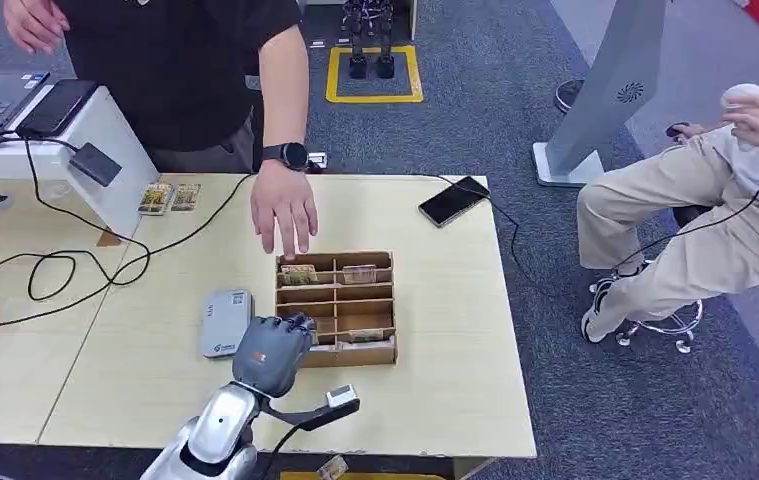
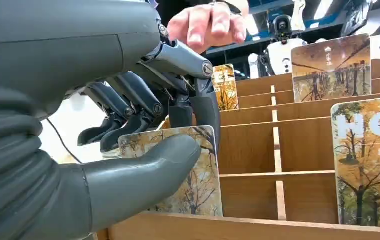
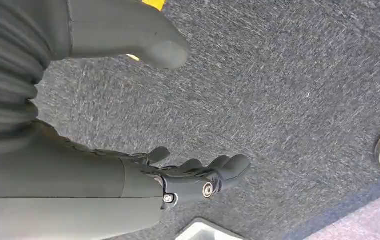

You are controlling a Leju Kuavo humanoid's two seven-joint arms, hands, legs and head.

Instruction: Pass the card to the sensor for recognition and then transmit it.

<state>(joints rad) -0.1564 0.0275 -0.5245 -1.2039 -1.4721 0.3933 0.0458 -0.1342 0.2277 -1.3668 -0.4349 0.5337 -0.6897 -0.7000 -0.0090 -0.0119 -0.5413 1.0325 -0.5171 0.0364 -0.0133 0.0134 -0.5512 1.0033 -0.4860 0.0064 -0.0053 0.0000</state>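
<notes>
While left robot hand [image 2: 142, 150] pinches card [image 2: 198, 175], thumb hides card's face; right robot hand [image 3: 177, 170] spread, empty.

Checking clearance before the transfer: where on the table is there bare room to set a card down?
Bare: right of the card box to the table edge, below the phone. Crowded: cables at left; person's hand behind the box; left hand between reader and box.

Robot lab, carpet [image 1: 515, 60], parked robot [image 1: 370, 35]
</notes>
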